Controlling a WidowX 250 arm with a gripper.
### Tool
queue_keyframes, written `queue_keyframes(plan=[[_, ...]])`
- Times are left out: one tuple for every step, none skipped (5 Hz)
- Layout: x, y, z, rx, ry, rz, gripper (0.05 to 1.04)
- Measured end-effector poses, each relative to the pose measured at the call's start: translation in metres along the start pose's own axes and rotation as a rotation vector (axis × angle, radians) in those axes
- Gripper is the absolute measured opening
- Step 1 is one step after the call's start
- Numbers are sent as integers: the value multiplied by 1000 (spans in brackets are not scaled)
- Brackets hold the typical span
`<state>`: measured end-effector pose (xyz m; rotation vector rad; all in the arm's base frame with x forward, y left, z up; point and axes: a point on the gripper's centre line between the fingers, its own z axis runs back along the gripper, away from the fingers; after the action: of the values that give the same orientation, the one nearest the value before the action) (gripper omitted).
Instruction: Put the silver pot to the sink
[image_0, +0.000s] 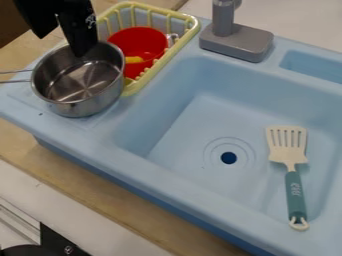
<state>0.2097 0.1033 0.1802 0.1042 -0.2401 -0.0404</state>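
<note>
My gripper (79, 35) hangs down at the upper left, its lower end overlapping the back rim and inside of the silver pot (80, 92). The pot is over the left ledge of the blue sink (194, 115), its mouth facing up and its wire handle pointing left. Whether its base touches the ledge is hard to tell. The basin lies to the right of the pot, with a dark drain hole in its floor.
A yellow rack (150, 75) holding a red cup (139, 42) stands right behind the pot. A grey faucet base (236, 41) rises at the sink's back edge. A spatula with a teal handle (294, 195) lies in the basin's right part.
</note>
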Motion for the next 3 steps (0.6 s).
queue_keyframes(plan=[[-2,-2,-4,-14,18,-5,999],[-7,-1,-11,-60,74,-39,999],[-6,7,-13,-87,71,-59,999]])
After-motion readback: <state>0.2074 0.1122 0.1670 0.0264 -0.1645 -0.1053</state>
